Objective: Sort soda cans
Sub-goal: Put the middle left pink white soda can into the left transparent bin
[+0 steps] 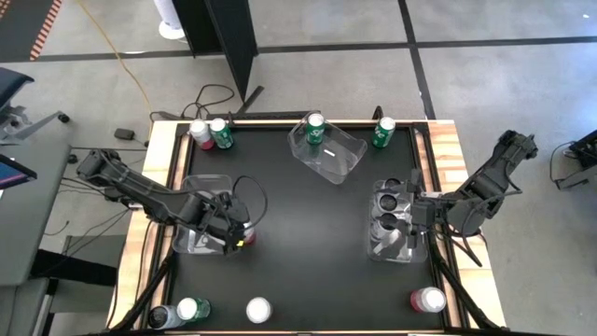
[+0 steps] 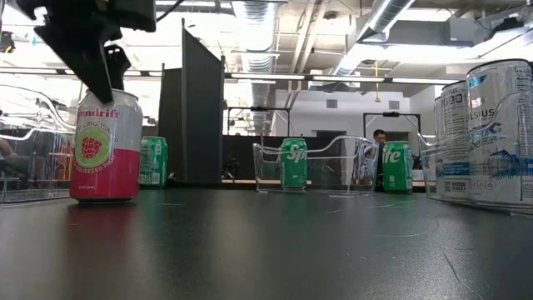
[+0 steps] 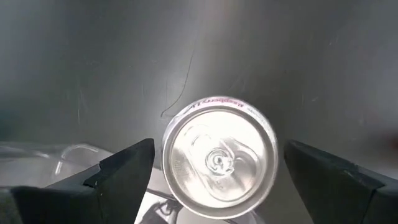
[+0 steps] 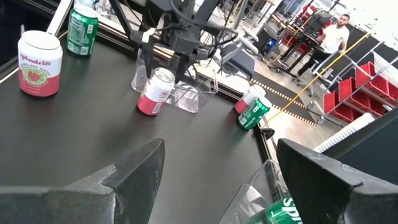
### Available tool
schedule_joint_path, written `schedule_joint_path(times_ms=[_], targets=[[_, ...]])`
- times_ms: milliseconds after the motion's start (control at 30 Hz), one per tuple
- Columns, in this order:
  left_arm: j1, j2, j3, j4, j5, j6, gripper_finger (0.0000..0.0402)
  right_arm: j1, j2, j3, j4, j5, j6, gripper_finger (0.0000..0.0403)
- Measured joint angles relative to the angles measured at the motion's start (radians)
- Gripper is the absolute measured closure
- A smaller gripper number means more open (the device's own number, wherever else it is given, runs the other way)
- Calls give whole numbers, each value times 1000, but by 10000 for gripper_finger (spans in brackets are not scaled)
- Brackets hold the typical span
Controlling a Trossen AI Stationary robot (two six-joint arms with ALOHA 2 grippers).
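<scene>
My left gripper (image 1: pixel 237 235) hangs open right above a red can (image 2: pixel 104 147), fingers either side of its silver top, not clamped; the can stands upright on the table just beside the left bin (image 1: pixel 193 189), whose contents I can't make out. My right gripper (image 1: pixel 410 217) is open over the right bin (image 1: pixel 375 254), which holds grey/silver cans (image 2: pixel 491 133). The middle bin (image 1: pixel 347 157) at the far side holds one green can (image 1: pixel 314 130). Loose cans: a red and green pair (image 1: pixel 211 133) at the far left corner, a green one (image 1: pixel 383 133) far right, several along the near edge.
</scene>
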Motion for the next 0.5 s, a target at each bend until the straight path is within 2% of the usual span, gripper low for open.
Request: schedule_joint_path(times_ms=[233,500], targets=[[8,0,-32,19,20,-2,48,-1,0,0,-1,0,-8,74],[9,0,-110,121,46,4,48,-1,0,0,0,0,-8,74]])
